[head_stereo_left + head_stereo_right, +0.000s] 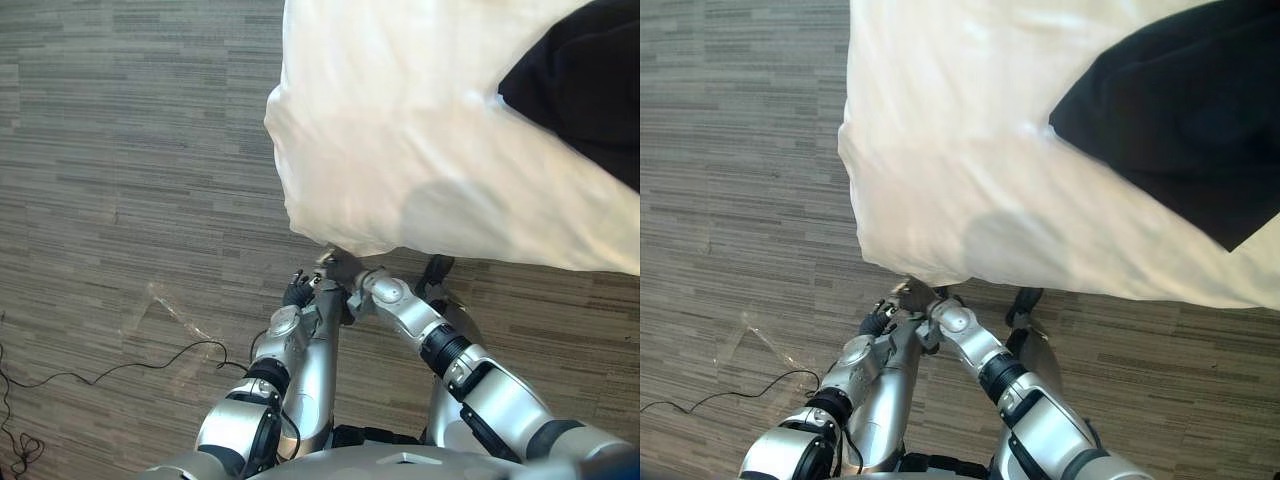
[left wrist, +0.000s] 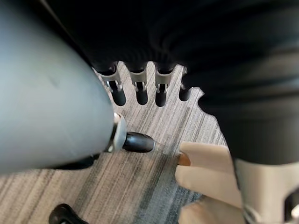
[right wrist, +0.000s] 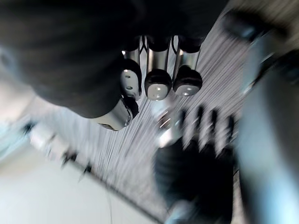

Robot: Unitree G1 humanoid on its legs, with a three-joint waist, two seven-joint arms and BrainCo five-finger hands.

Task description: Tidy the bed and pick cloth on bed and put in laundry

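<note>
left hand (image 2: 140, 91) relaxed, empty | right hand (image 3: 158, 84) curled, empty | both low by bed (image 1: 970, 150) corner | risk: black cloth (image 1: 1180, 130) well apart; a long reach could rumple the bed

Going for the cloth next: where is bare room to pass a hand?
Bare white bedcover lies between the bed's near corner and the black cloth; bare carpet borders the bed's left edge. Crowded below that corner, where left hand and right hand sit together.

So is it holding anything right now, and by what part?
Nothing. The left hand is open over the floor, the right hand curled empty, near the white bedding.
</note>
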